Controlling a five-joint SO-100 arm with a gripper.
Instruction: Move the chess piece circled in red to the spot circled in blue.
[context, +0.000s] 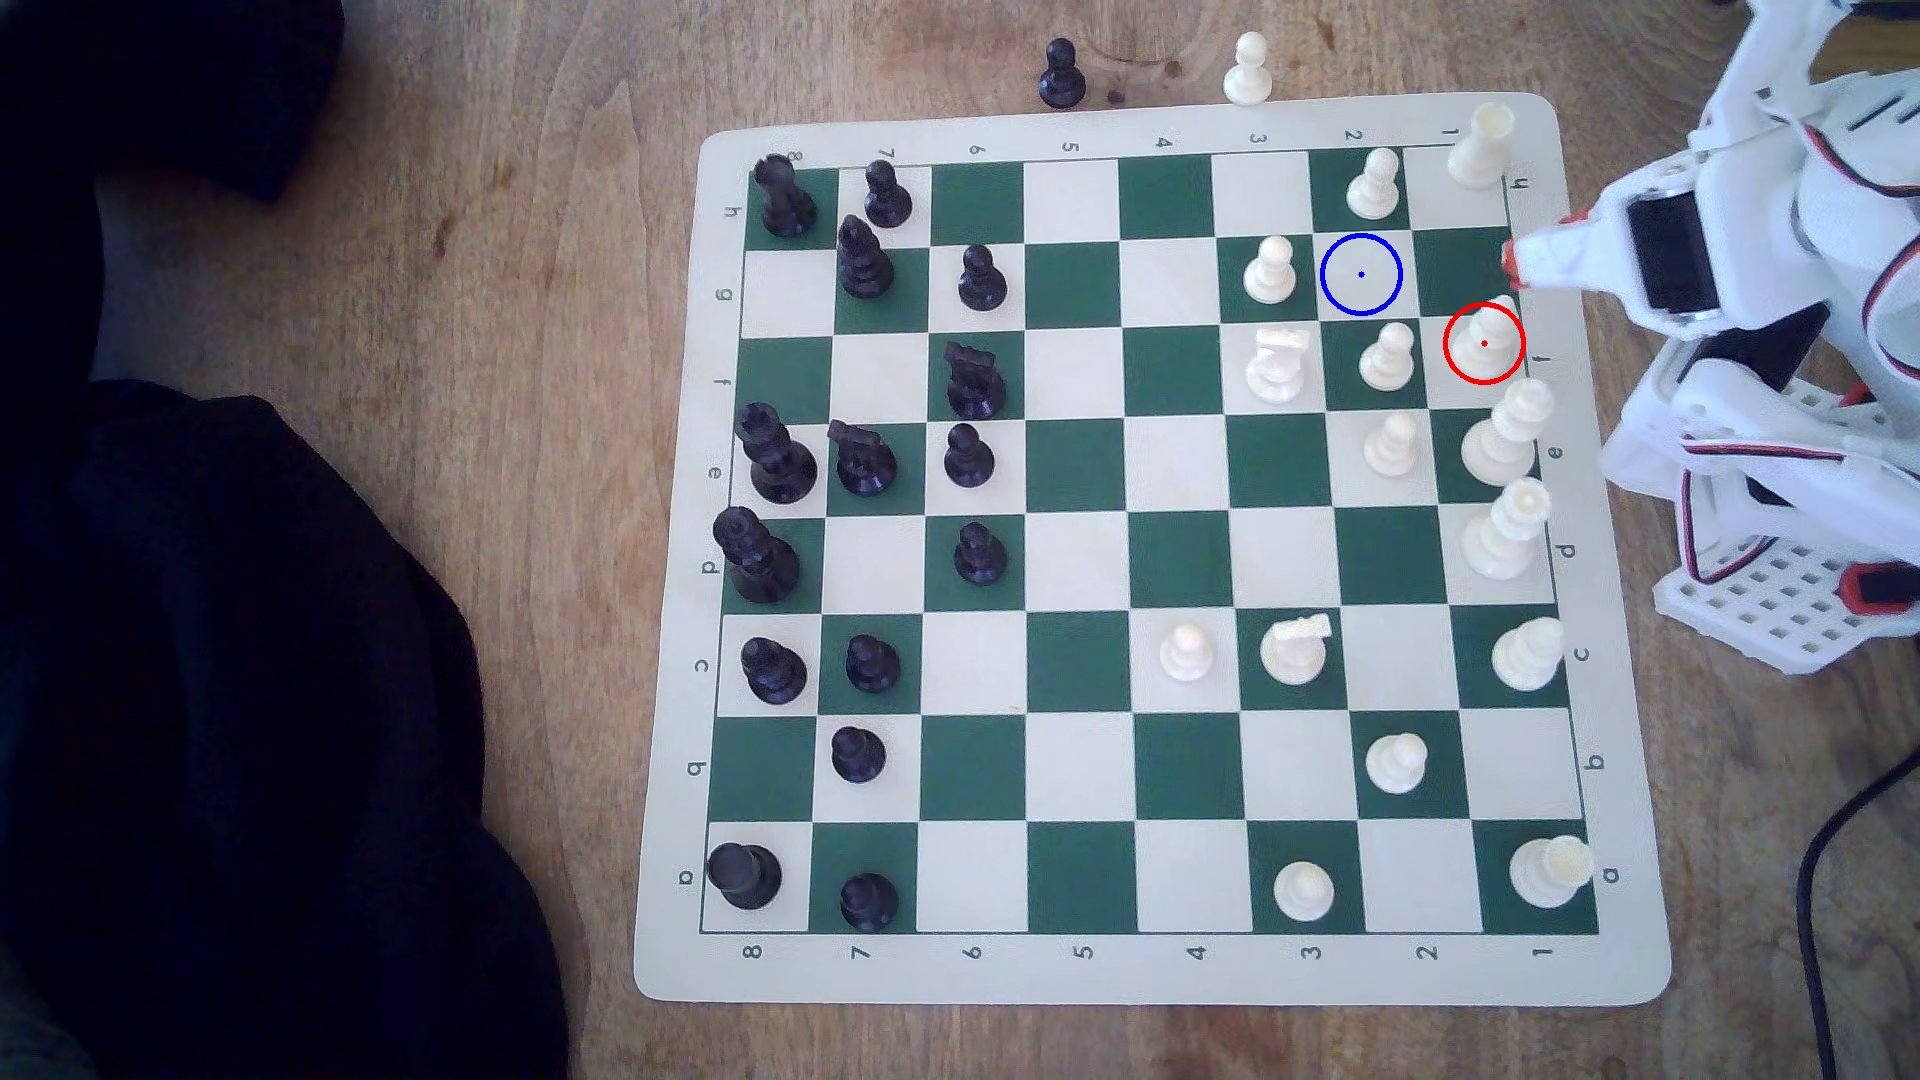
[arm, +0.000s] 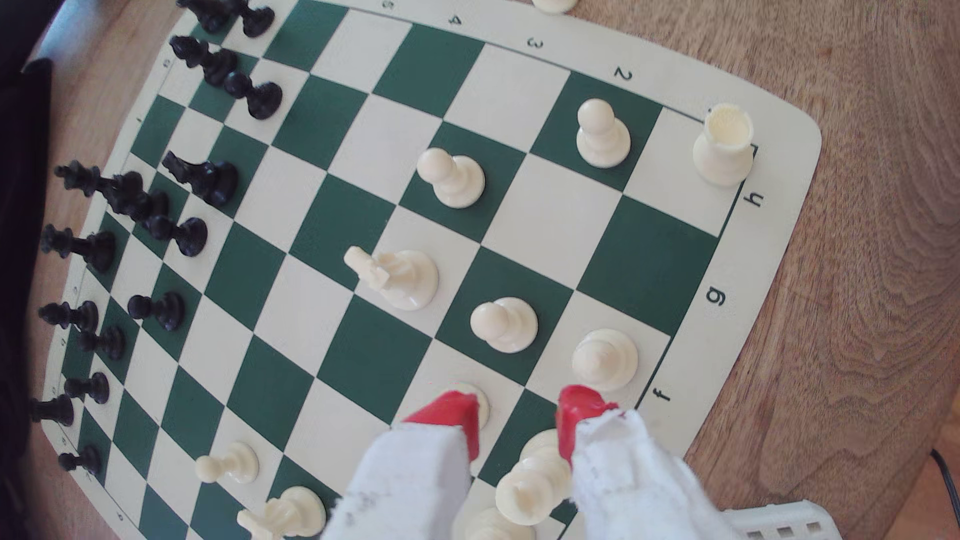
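The white bishop (context: 1484, 338) stands upright on the cream square f1, at the exterior view's right edge of the chessboard (context: 1091, 976), inside a red ring. The blue-ringed spot (context: 1361, 274) is the cream square g2, diagonally next to it, with white pawns on g3 (context: 1270, 270), h2 (context: 1374, 185) and f2 (context: 1388, 356) around it. The hand (arm: 517, 415) hovers partly closed, its red-tipped fingers (arm: 452, 413) slightly apart and pinching nothing; in the wrist view the bishop (arm: 604, 359) sits just beyond the tips, not between them. A black pawn (context: 1061, 73) and a white pawn (context: 1248, 69) rest off the board on the wooden tabletop (context: 520, 208).
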